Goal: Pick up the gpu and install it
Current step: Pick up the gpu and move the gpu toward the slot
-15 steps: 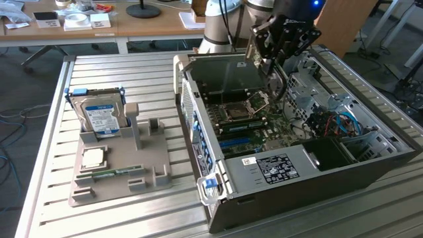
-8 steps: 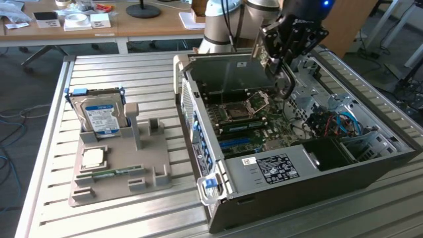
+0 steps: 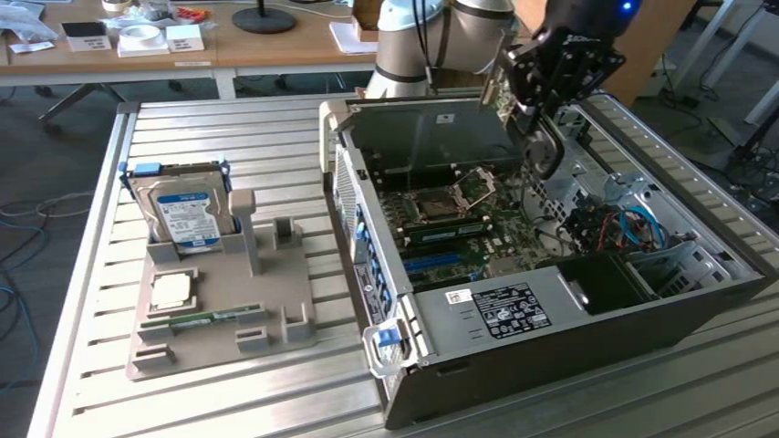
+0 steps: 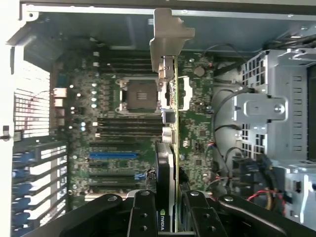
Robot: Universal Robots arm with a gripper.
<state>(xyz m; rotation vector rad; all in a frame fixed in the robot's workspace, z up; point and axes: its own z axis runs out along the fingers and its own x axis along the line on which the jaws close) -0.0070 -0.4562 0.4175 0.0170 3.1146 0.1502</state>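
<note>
you're in a robotics lab or test workshop. your arm [image 3: 414, 36] stands at the back of a slatted metal table [image 3: 219, 128], and its gripper [image 4: 170, 212] clamps a gpu [image 4: 164, 168] over an open pc case [image 3: 585, 319] with the motherboard [image 4: 197, 133] bare. beside the case a grey jig [image 3: 219, 351] has a hard drive [image 3: 189, 214] upright in a slot. behind is a wooden desk [image 3: 268, 50] with small boxes [image 3: 182, 38] and a tape roll [image 3: 142, 34], and cables [image 3: 25, 228] lie loose on the floor.
</note>
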